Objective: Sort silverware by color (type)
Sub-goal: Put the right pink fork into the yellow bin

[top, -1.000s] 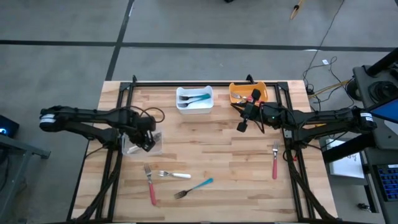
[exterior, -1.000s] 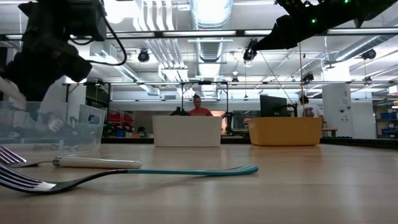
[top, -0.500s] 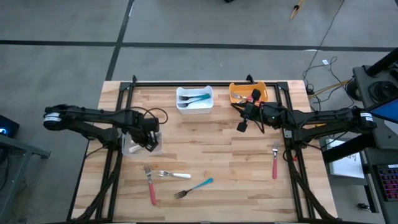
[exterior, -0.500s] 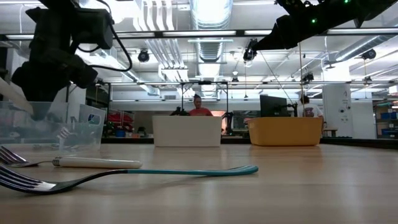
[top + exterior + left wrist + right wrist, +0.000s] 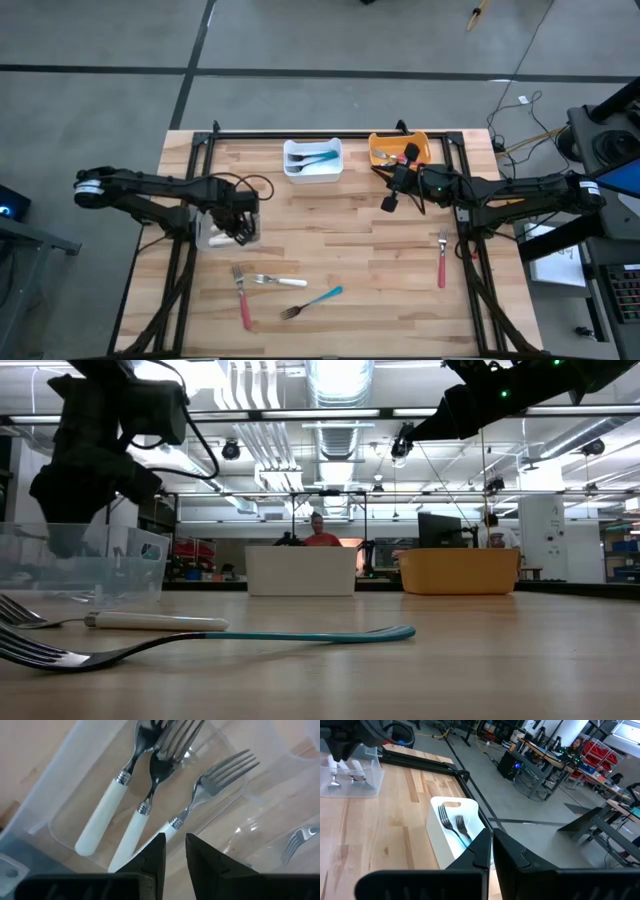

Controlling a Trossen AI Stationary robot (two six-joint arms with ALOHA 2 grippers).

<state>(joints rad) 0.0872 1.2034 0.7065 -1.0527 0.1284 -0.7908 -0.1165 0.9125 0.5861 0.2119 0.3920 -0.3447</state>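
Note:
My left gripper [image 5: 175,845] points down into the clear bin [image 5: 222,232] at the table's left, open, with a narrow gap between its fingers. Three white-handled pieces lie in that bin; the nearest fork [image 5: 210,785] runs its handle end behind one fingertip, and I cannot tell whether they touch. My right gripper [image 5: 491,842] is shut and holds nothing, hovering in front of the orange bin [image 5: 398,150]. On the table near the front lie a red fork [image 5: 242,297], a white-handled piece [image 5: 275,281] and a teal fork [image 5: 312,301]. A second red fork [image 5: 442,260] lies at the right.
The white bin [image 5: 313,158] at the far middle holds teal forks [image 5: 451,825]. The orange bin holds red pieces. Black frame rails run along the table's left, right and far sides. Bare wood lies in the table's middle. People and benches show beyond the table.
My left gripper has sunk toward the clear bin and shifted a little toward the table's right. The white handle that stuck out slantwise beside it in the low view has gone down into the bin.

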